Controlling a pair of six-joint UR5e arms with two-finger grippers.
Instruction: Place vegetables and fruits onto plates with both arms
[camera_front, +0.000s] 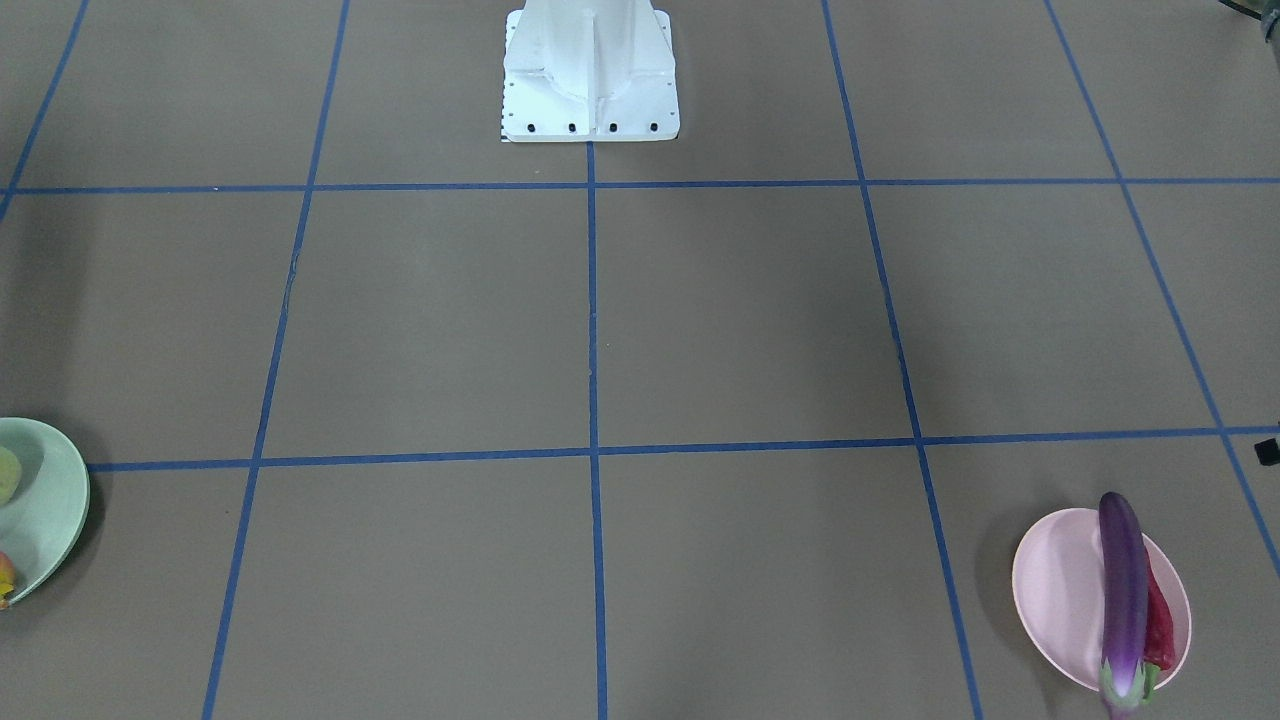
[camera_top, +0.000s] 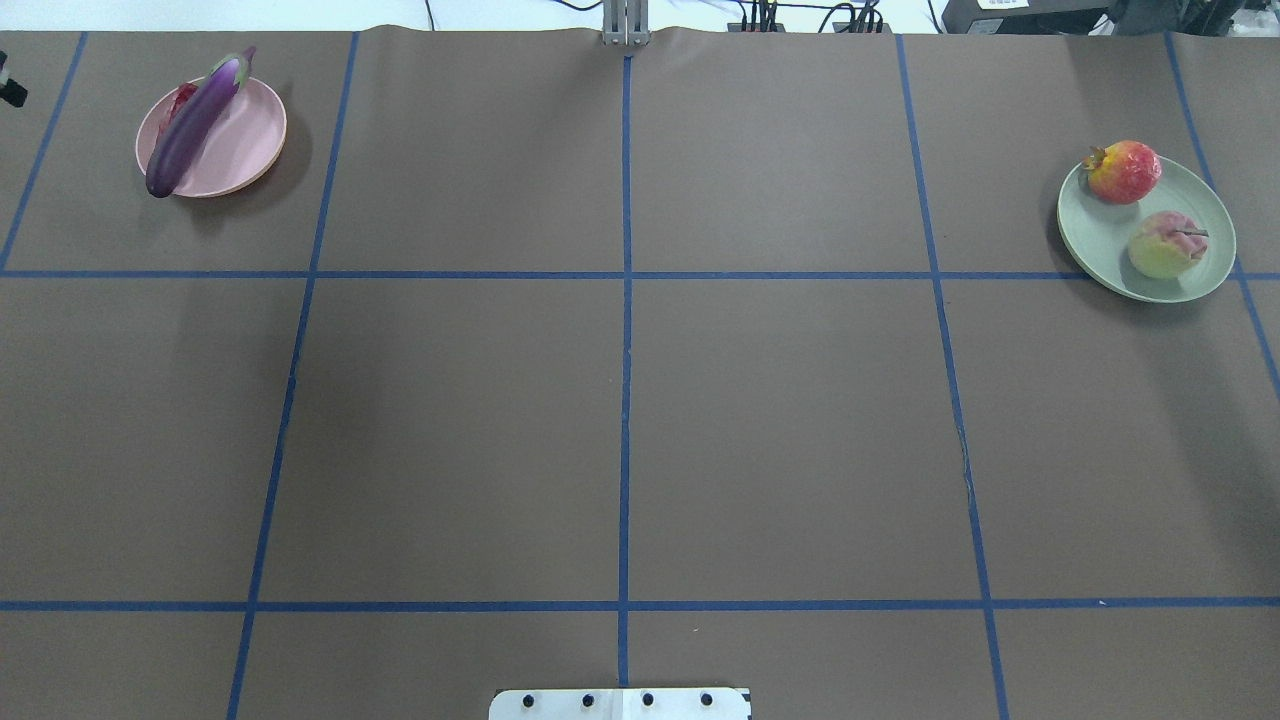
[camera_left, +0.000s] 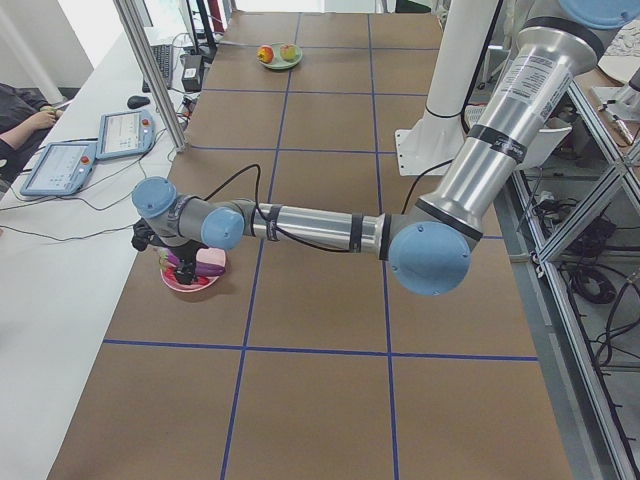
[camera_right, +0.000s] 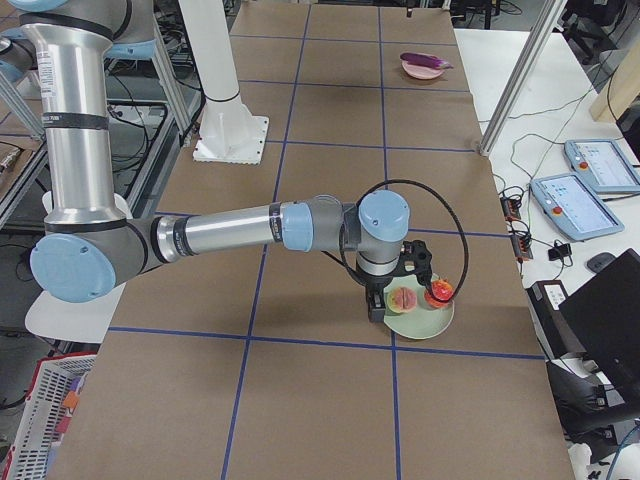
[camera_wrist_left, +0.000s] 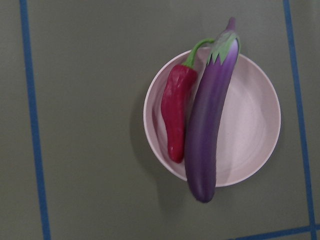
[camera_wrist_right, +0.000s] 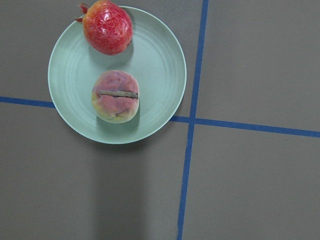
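Observation:
The purple eggplant (camera_top: 195, 125) and the red chili (camera_wrist_left: 176, 112) lie side by side on the pink plate (camera_top: 250, 135) at the far left. The eggplant overhangs the rim at both ends. The peach (camera_top: 1163, 245) and the red-orange pomegranate-like fruit (camera_top: 1123, 172) sit on the mint green plate (camera_top: 1105, 235) at the far right. My left gripper (camera_left: 183, 270) hangs over the pink plate and my right gripper (camera_right: 398, 288) over the green plate. Both show only in the side views, and both are open.
The brown table is marked by a grid of blue tape lines (camera_top: 625, 300). The white pedestal base (camera_front: 590, 70) stands at the robot's edge. Operator tablets (camera_left: 60, 165) lie on a side bench beyond the far edge.

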